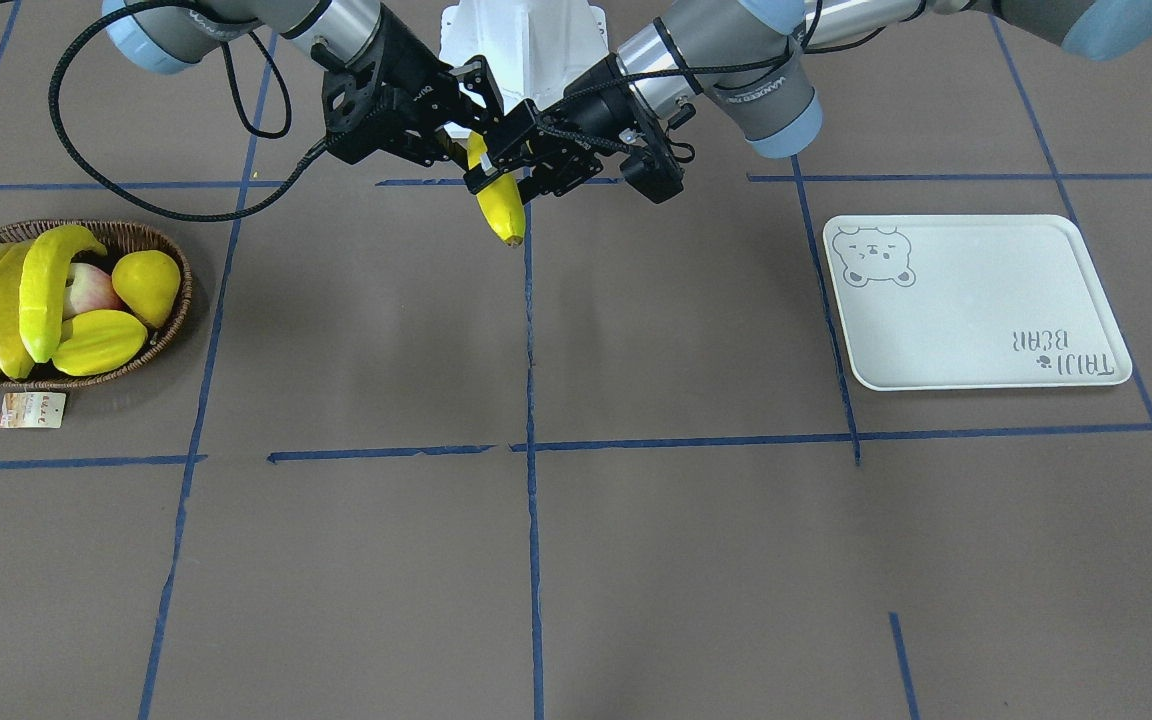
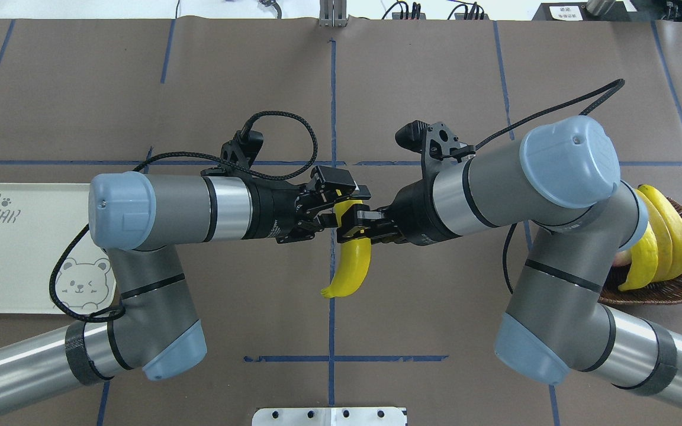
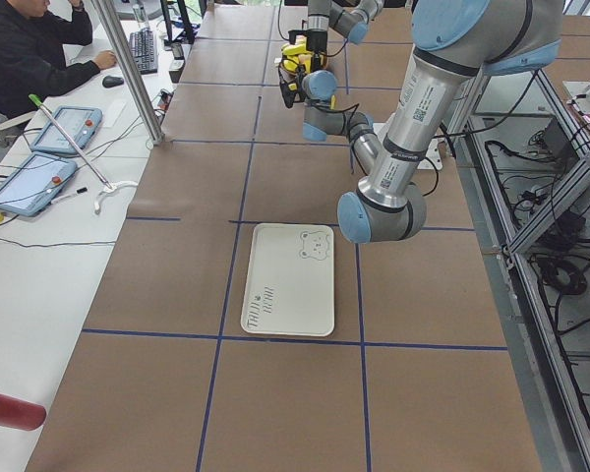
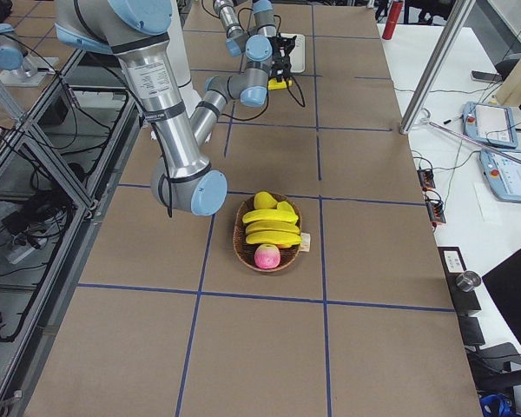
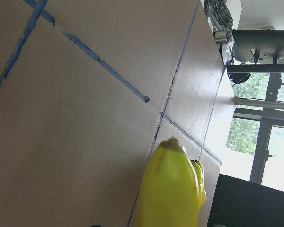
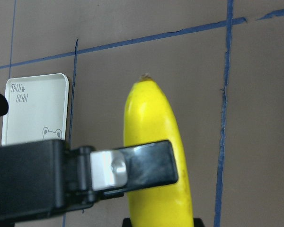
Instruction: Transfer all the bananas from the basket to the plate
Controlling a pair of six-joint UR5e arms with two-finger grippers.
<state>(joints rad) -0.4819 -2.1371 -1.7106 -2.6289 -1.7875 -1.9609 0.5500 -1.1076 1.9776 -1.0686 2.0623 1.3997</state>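
One banana (image 1: 502,210) hangs in mid-air over the table's centre line, between both arms. My right gripper (image 2: 357,228) is shut on its middle, a black finger lying across it. My left gripper (image 2: 350,206) is closing around its upper end; one of its fingers (image 6: 132,165) crosses the banana (image 6: 151,118) in the right wrist view. Three more bananas (image 1: 6,305) lie in the wicker basket (image 1: 179,310) on my right side. The white bear plate (image 1: 976,300) sits bare on my left side.
The basket also holds apples (image 1: 88,288), a yellow pear-shaped fruit (image 1: 148,285) and a starfruit (image 1: 101,342); its paper tag (image 1: 32,410) lies on the table. Blue tape lines cross the brown table. A person (image 3: 25,59) sits at a side desk.
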